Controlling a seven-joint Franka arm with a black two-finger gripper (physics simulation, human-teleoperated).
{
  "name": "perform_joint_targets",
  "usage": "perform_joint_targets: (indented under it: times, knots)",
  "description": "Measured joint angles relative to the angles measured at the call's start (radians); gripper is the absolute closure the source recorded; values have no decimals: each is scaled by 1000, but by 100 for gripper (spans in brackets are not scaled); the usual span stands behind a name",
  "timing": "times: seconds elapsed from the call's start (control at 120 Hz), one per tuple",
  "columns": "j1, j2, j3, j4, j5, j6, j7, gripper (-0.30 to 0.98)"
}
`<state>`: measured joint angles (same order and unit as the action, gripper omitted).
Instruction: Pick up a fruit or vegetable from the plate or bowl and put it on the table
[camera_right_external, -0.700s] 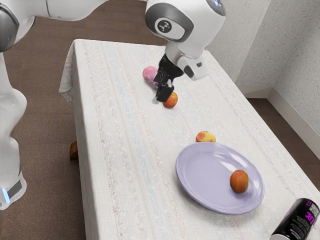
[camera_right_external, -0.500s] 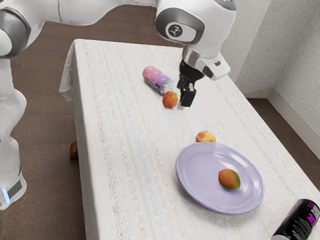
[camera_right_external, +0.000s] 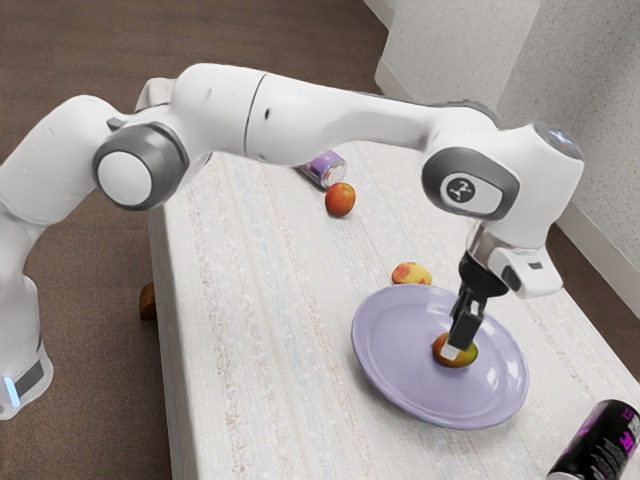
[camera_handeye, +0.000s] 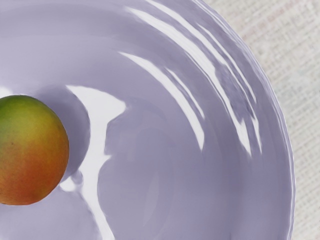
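Low over the purple plate (camera_right_external: 395, 365), my black gripper (camera_right_external: 457, 342) is right at the red-green mango (camera_right_external: 466, 353), covering part of it in the exterior view. Whether it is open or shut cannot be made out. The mango lies on the plate's inner surface. In the wrist view the mango (camera_handeye: 31, 150) is cut off by the picture's edge, with the shiny plate (camera_handeye: 225, 200) around it.
A yellow-red fruit (camera_right_external: 411, 273) lies on the tablecloth by the plate's rim. Farther off are an orange-red fruit (camera_right_external: 340, 199) and a pink-purple can (camera_right_external: 325, 167). A black can (camera_right_external: 598, 440) lies at the exterior view's lower right.
From beside the orange-red fruit, my gripper has moved across and down to the mango. The mango has shifted on the plate toward the exterior view's left and turned.
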<state>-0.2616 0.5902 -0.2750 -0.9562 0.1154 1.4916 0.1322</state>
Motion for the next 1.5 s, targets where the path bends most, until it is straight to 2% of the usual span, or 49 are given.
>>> perform_joint_targets:
  times: [0.217,0.333,0.508,0.65,0.792,0.908,1.067,1.2,1.5]
  knots:
    - [-2,-21,89,-75,-53,28,60,0]
    - [-11,-36,94,-89,-66,57,93,0]
    - [-33,-144,97,-238,-89,134,165,0]
    - [-61,-175,100,-277,-118,141,192,0]
    - [-112,-197,199,-323,-139,137,257,0]
    - [-129,-210,220,-335,-141,135,306,0]
    - [-84,-182,220,-304,-143,134,375,0]
    - [-12,-130,143,-243,-142,133,434,0]
    - [54,-57,83,-205,-147,133,537,0]
